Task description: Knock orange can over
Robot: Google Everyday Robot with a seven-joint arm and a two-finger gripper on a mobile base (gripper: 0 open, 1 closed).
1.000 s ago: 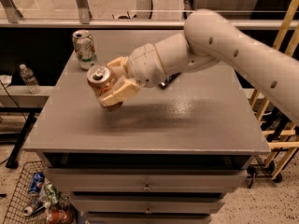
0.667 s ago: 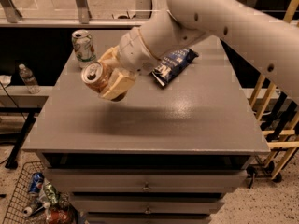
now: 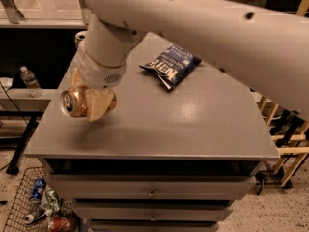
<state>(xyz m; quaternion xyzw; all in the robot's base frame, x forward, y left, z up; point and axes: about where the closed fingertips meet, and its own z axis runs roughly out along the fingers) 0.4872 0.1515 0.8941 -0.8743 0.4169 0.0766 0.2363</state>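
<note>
The orange can (image 3: 73, 102) is a shiny copper drink can, tipped on its side with its silver top facing the camera. It is held in the air over the front left part of the grey table (image 3: 183, 124). My gripper (image 3: 89, 102) hangs from the big white arm (image 3: 193, 18) and its tan fingers (image 3: 99, 105) are shut on the can. The can does not touch the table. The white and green can (image 3: 80, 36) is mostly hidden behind the arm at the table's back left.
A blue chip bag (image 3: 170, 65) lies at the table's back middle. A water bottle (image 3: 30, 80) stands on a low shelf to the left. A wire basket (image 3: 34, 207) with cans is on the floor at the front left. A wooden frame (image 3: 285, 139) stands to the right.
The arm has swung left and toward the front, carrying the can a little left and forward over the table. The can has tipped further onto its side. The arm now hides the white and green can.
</note>
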